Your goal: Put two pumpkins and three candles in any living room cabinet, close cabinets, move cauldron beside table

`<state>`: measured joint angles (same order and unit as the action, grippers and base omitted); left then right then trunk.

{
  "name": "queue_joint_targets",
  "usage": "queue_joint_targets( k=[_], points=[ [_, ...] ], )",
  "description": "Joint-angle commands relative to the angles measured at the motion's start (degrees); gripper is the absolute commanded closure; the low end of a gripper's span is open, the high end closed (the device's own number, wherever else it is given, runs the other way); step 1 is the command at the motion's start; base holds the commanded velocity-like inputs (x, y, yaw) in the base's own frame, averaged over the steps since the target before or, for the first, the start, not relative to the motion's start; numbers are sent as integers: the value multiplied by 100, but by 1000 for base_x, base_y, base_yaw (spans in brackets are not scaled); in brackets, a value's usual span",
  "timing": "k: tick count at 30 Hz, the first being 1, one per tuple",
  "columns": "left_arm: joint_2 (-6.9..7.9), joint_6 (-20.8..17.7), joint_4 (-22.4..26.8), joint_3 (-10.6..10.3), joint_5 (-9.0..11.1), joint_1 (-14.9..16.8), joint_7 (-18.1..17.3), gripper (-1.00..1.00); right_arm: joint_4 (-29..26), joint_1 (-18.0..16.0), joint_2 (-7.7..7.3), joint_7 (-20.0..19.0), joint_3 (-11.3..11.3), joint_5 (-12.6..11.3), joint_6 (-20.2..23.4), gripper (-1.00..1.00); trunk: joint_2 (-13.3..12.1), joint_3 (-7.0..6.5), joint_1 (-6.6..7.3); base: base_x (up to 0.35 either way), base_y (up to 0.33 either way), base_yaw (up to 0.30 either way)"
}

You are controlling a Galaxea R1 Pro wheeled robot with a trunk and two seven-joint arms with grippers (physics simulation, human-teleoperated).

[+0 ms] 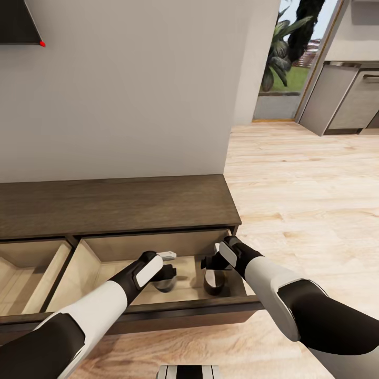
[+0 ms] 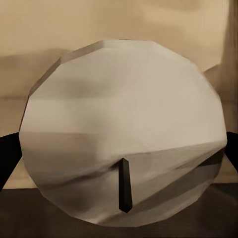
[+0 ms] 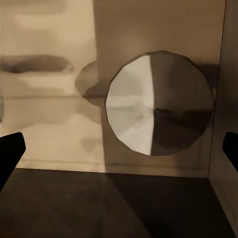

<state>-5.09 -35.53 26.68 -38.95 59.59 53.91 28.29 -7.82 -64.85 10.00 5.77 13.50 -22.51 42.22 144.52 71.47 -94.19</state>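
Probably light, stiff, slightly slick: candle (image 2: 124, 134) gripped by its round sides between left end effector (image 1: 167, 276), second candle (image 3: 158, 111) standing free in cabinet drawer (image 1: 105, 247) beneath wide-spread right end effector (image 1: 210, 266).

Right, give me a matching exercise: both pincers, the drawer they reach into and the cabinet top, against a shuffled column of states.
Things:
1. left pincer
2. right pincer
3. drawer
4. cabinet top

States:
A. open, over the standing candle
B. pulled out, pale beige inside
C. closed on the held candle
D. dark brown wood, against the wall

Pairs: 1-C, 2-A, 3-B, 4-D.
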Motion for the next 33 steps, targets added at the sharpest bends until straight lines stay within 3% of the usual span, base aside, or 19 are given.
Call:
queue_joint_targets(
  k=[1, 9, 23, 33],
  points=[
    [6, -19, 8, -41, 31, 4, 24, -100, -9, -1, 0, 47, 30, -62, 23, -100, 2, 5, 1, 0, 0, 0],
    [16, -227, -60, -34, 26, 6, -30, -100, -9, -2, 0, 47, 30, -66, 23, -100, 2, 5, 1, 0, 0, 0],
    [16, -256, -66, -35, -6, 4, 32, -100, -75, -2, 0, -20, 32, -66, 35, -100, 2, 5, 1, 0, 0, 0],
    [16, -253, -66, -34, -10, 3, 45, -100, -728, -2, 0, -84, 30, -84, 487, -100, 5, 49, -4, 0, 0, 0]
  ],
)
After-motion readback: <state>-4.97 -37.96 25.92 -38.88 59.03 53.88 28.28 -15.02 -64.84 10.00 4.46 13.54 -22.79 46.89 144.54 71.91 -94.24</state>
